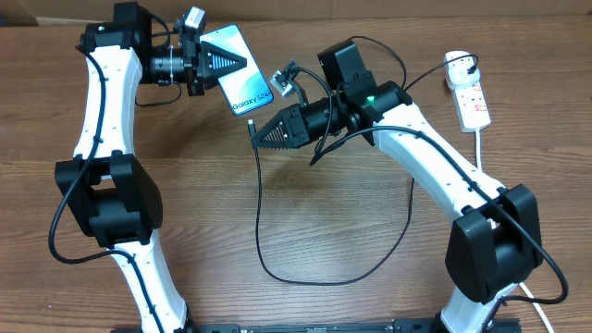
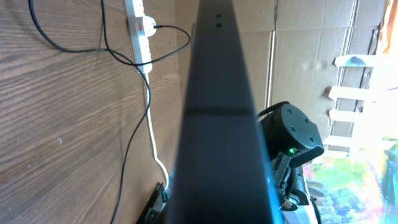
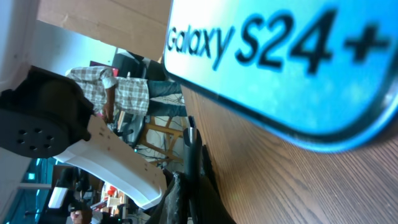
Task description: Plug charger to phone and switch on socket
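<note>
Black charger (image 1: 260, 185) cable is pinched in the closed right gripper (image 1: 264, 131). Just ahead of its fingertips, the phone (image 1: 248, 92) slants lengthwise towards them, lower end nearest, clamped by the left gripper (image 1: 239, 63). The socket (image 1: 473, 97) lies well behind.

The overhead camera looks straight down on the table (image 1: 305, 213). Both wrist cameras sit very close to the phone (image 3: 280, 62), which all three views share.
</note>
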Motion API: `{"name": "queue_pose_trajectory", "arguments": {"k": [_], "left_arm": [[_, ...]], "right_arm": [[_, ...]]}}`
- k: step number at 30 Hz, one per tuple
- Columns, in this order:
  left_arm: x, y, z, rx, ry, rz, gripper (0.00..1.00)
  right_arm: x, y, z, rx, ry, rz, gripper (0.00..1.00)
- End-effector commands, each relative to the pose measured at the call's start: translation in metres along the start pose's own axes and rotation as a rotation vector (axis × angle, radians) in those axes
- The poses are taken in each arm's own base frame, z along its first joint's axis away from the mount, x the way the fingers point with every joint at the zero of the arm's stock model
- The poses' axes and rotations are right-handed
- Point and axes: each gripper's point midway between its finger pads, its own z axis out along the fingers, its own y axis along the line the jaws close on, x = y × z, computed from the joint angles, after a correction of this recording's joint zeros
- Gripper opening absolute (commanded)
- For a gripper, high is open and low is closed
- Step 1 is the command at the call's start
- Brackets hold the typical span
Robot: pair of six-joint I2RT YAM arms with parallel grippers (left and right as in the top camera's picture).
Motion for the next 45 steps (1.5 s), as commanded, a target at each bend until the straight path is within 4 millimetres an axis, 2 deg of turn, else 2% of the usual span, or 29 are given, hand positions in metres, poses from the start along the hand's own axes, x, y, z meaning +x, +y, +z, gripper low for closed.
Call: {"name": "queue_pose_trajectory", "arguments": {"k": [1, 21, 31, 45], "left_arm": [[0.005, -0.014, 0.001, 0.050, 0.007, 0.050, 0.04], [0.019, -0.016, 0.000, 0.056, 0.024, 0.056, 0.04], [0.021, -0.016, 0.000, 0.056, 0.025, 0.060, 0.04], [0.025, -0.016, 0.000, 0.056, 0.030, 0.070, 0.04]], "right_arm": [[-0.003, 0.007, -0.006, -0.035, -0.008, -0.011, 0.04], [-0.009, 0.002, -0.015, -0.029, -0.030, -0.014, 0.04], [-0.009, 0.002, -0.015, -0.028, -0.032, -0.015, 0.04], [-0.016, -0.007, -0.030, -0.012, -0.065, -0.003, 0.04]]}}
